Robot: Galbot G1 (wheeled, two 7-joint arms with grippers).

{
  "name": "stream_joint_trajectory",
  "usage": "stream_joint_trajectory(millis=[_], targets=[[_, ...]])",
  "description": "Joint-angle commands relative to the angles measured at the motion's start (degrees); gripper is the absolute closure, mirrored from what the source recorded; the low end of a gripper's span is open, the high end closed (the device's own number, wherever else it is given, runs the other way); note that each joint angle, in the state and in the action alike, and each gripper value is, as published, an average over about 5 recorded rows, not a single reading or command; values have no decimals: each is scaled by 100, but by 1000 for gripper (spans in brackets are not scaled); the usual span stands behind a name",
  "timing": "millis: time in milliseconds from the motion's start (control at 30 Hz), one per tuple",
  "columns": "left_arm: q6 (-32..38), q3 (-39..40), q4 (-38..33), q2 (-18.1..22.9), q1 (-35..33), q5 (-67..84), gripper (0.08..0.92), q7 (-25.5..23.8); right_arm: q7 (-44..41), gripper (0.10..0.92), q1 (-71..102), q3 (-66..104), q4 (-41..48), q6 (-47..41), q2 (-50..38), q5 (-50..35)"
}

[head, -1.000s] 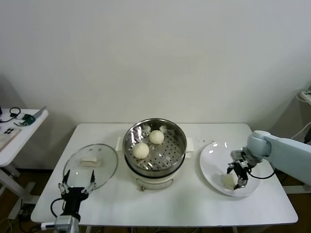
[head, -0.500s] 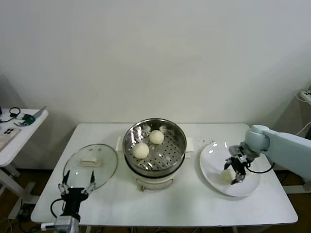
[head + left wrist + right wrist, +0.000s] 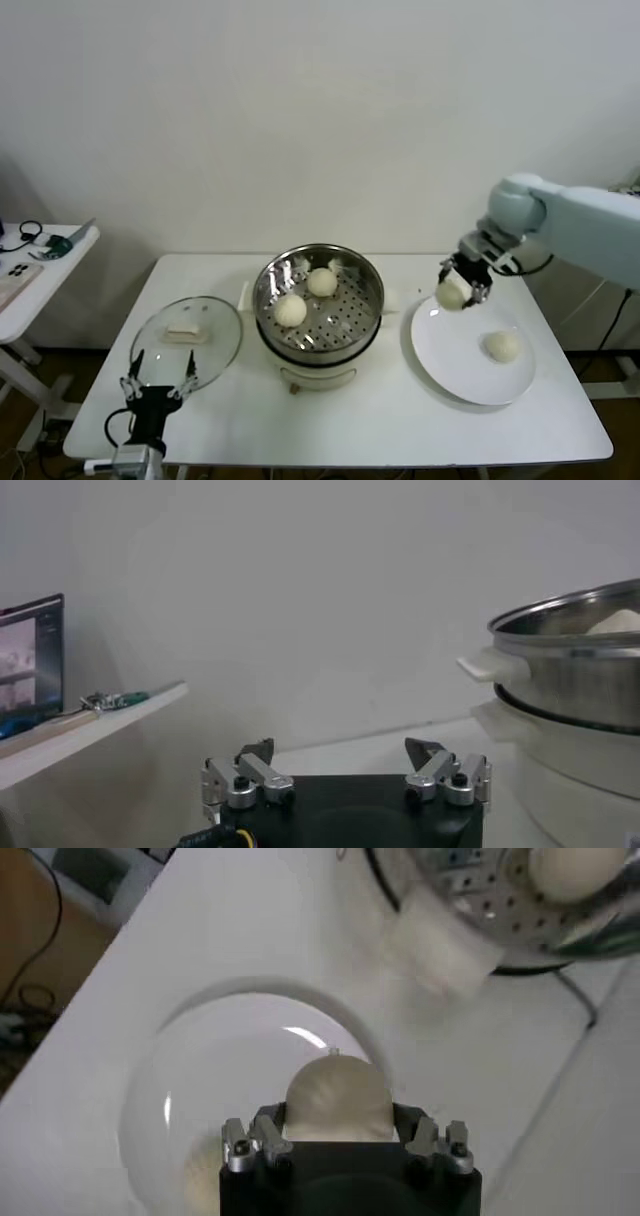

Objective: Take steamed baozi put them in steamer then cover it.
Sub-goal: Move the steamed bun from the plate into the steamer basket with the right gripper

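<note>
My right gripper (image 3: 453, 291) is shut on a cream-white baozi (image 3: 450, 295), held in the air above the far-left edge of the white plate (image 3: 455, 355). In the right wrist view the same baozi (image 3: 337, 1099) fills the space between the jaws. A second baozi (image 3: 502, 346) lies on the plate. Two more baozi (image 3: 290, 310) (image 3: 322, 282) sit on the perforated tray of the steel steamer (image 3: 365, 320). The glass cover (image 3: 215, 345) lies flat on the table left of the steamer. My left gripper (image 3: 158, 374) stands open at the front left, near the cover's edge.
A side table (image 3: 40, 262) with small items stands at the far left. The steamer's white side handle (image 3: 440, 948) juts toward the plate. In the left wrist view the steamer (image 3: 575, 670) rises to one side of the open gripper (image 3: 343, 760).
My right gripper has lifted a baozi off the plate and carried it up and left toward the steamer. The other baozi on the plate now shows. The left arm has not moved.
</note>
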State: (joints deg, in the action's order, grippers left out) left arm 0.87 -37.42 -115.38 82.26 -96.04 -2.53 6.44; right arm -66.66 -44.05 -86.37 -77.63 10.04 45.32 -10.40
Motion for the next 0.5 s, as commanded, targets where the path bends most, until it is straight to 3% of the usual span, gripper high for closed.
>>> stream_joint_trajectory(millis=[33,500], targets=[[11,10,11,6,-31,-1,177,-9,-329,321,-1031,29,-292,830,1088,44],[32,-2,-22,-15,-129,7,177,-3,-479,320,469,935,-196,1257,2743,1331]])
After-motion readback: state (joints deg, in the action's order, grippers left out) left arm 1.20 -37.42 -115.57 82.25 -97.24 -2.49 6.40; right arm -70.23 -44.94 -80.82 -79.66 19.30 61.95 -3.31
